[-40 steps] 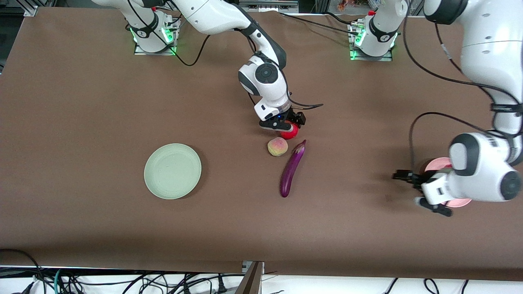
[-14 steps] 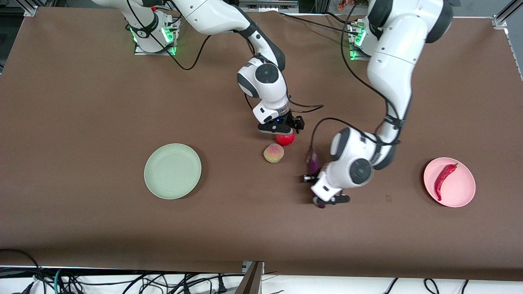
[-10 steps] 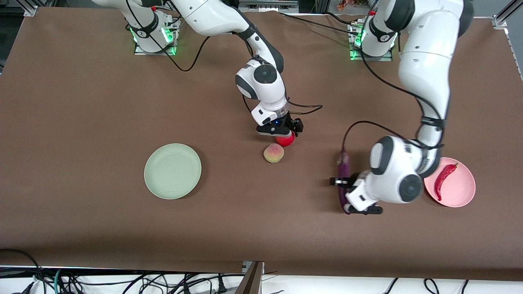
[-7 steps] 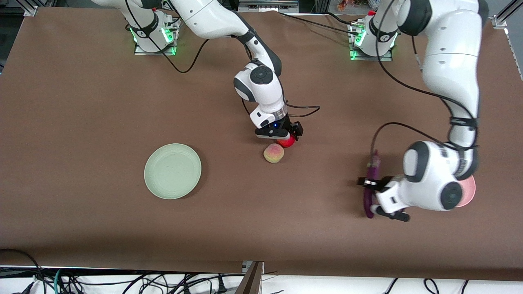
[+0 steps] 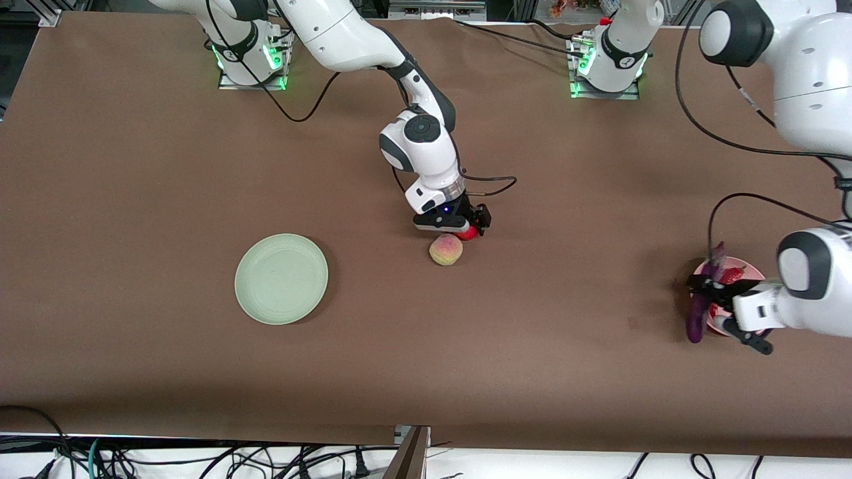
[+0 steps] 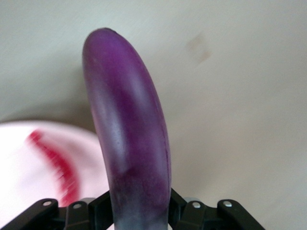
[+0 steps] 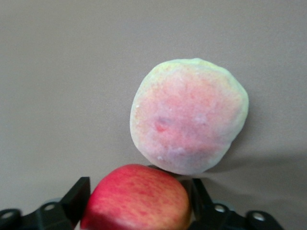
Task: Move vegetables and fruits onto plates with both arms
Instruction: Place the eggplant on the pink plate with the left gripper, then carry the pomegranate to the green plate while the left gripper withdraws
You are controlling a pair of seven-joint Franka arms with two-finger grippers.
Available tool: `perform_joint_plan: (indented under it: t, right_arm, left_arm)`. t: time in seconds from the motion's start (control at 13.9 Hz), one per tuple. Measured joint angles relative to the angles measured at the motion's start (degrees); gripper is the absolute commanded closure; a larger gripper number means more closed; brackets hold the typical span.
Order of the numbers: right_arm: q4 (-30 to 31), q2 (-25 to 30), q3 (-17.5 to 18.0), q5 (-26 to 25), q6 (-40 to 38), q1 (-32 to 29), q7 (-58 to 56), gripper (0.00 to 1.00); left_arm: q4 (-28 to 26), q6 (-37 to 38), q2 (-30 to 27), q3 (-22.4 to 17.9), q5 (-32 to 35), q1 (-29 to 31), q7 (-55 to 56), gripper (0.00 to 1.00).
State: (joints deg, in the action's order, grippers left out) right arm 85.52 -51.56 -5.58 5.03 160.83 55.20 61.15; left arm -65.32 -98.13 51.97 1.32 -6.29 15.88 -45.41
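Observation:
My left gripper is shut on the purple eggplant, held over the edge of the pink plate; the eggplant fills the left wrist view. The red chili lies on that plate, blurred in the left wrist view. My right gripper is open around the red fruit, seen between the fingers in the right wrist view. The peach lies on the table just nearer the front camera, touching or nearly touching the red fruit. The mint green plate is bare.
Brown table cloth covers the table. The arm bases stand along the table's edge farthest from the front camera. Cables hang below the nearest edge.
My left arm has carried the eggplant from the table's middle toward its own end, now over the pink plate's edge. My right gripper has shifted slightly toward the peach, still at the red fruit.

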Motion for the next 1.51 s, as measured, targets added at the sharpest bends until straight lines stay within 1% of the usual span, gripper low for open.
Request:
perform_joint_plan:
  t: [0.14,0.22,0.36,0.43,0.5,0.58,0.72,0.87,0.94,1.01,1.15,1.23,1.3,1.51]
  right_arm:
    - [0.00,0.01,0.00,-0.01,0.00,0.00,0.00,0.74]
    - [-0.01,0.01,0.00,-0.02,0.00,0.01,0.00,0.75]
    - [-0.13,0.09,-0.04,-0.05,-0.42,0.01,-0.01,0.76]
    - [-0.48,0.40,-0.29,-0.10,-2.22,0.06,-0.03,0.76]
    - [-1.17,1.36,-0.83,-0.15,-6.46,0.08,-0.06,0.77]
    - [-1.86,3.17,-1.53,-0.16,-12.11,0.07,-0.17,0.80]
    - [-2.56,8.74,-2.47,-0.16,-23.52,-0.24,-0.49,0.80]
    - [-2.39,13.92,-3.44,-0.36,-32.83,-0.43,-2.08,0.80]
    - [-2.16,15.57,-5.13,-0.53,-37.21,-0.40,-4.64,0.80]
    - [-1.84,16.59,-7.91,-0.58,-40.84,-0.45,-8.62,0.80]
    - [-1.01,16.88,-15.03,-0.52,-43.73,-1.98,-21.00,0.80]
    - [-0.46,16.73,-16.97,-0.50,-43.78,-4.40,-26.89,0.80]
    - [-0.06,16.53,-17.64,-0.50,-43.72,-7.87,-31.88,0.80]
    - [0.24,15.06,-17.71,-0.39,-41.67,-17.42,-44.48,0.80]
  left_arm:
    - [-0.01,-0.19,0.29,0.06,0.51,3.09,-4.41,1.00]
    - [-0.02,-1.67,0.44,0.07,1.35,3.87,-6.08,1.00]
    - [-0.10,-7.00,0.82,0.06,2.41,4.51,-10.02,1.00]
    - [-0.11,-8.64,1.16,0.06,2.48,4.70,-11.50,0.80]
    - [-0.12,-9.54,1.51,0.06,2.50,4.81,-12.46,0.36]
    - [-0.12,-10.22,1.83,0.10,2.52,4.79,-12.96,0.00]
    - [-0.12,-11.34,2.01,0.25,2.54,4.50,-13.34,0.00]
    - [-0.04,-11.80,2.00,0.32,2.54,4.31,-13.37,0.00]
    - [0.00,-11.94,1.96,0.33,2.54,4.30,-13.37,0.00]
    - [0.07,-11.97,1.87,0.33,2.54,4.30,-13.37,0.00]
    - [0.54,-11.84,1.58,0.35,2.55,4.30,-13.37,0.00]
    - [0.80,-11.37,1.25,0.39,2.55,4.30,-13.37,0.00]
    - [0.98,-10.30,0.64,0.44,2.55,4.28,-13.35,0.00]
    - [1.43,-5.19,-2.82,0.66,2.55,3.78,-10.84,0.00]
